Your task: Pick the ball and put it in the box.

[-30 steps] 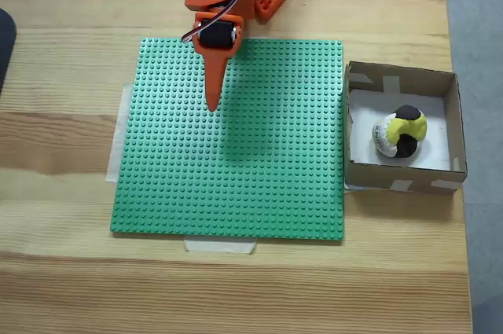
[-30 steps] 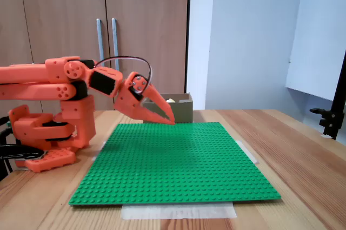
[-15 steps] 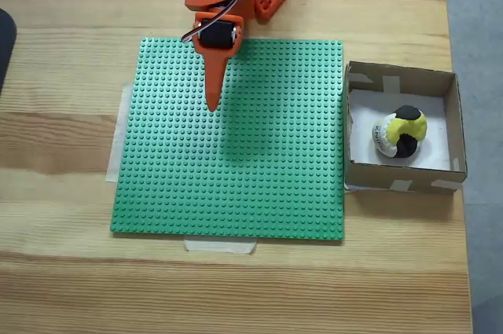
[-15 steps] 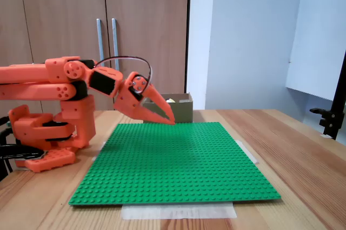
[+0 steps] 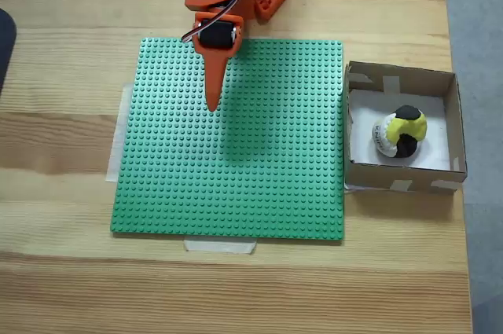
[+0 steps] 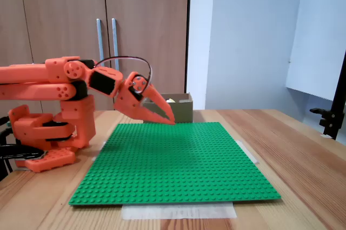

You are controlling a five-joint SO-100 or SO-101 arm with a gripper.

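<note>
Ball (image 5: 401, 133) sits inside box (image 5: 402, 129), so task looks done; gripper (image 5: 211, 104), pressed together w/ nothing held, hangs over green baseplate (image 5: 236, 169) well apart from box; next: park arm.

Patchy ball (image 5: 400, 132) inside cardboard box (image 5: 452, 120)

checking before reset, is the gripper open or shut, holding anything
Gripper: shut, holding nothing; the ball lies in the box.

From where I stand, nothing is legible: faint dark marks on the ball's (image 5: 399, 133) white patch are too small to read.
</note>
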